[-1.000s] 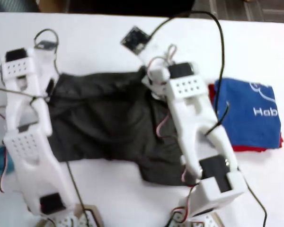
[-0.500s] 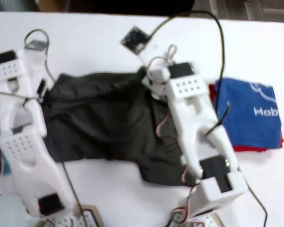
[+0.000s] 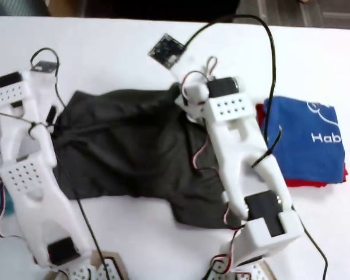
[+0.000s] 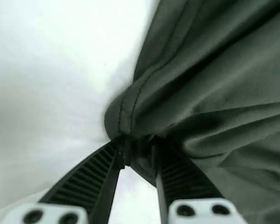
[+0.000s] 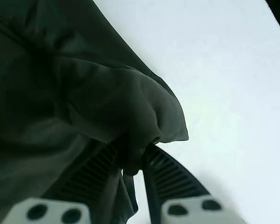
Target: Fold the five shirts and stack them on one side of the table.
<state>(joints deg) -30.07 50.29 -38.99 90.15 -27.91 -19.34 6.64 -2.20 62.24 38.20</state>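
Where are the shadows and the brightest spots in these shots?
High view: the white table is brightly lit, and folds shade the dark shirt. Left wrist view: soft shadow on the table beside the shirt's edge. Right wrist view: shirt nearly black, table bright.

— Bright in here. The white table [image 3: 315, 58] glares under even light from above.
— Yes, and the shadows are soft, with just a faint one beside the dark shirt [image 3: 128, 146].
— Its folds go nearly black by the right gripper [image 5: 133, 161].
— They're a paler grey by the left gripper [image 4: 137, 154].
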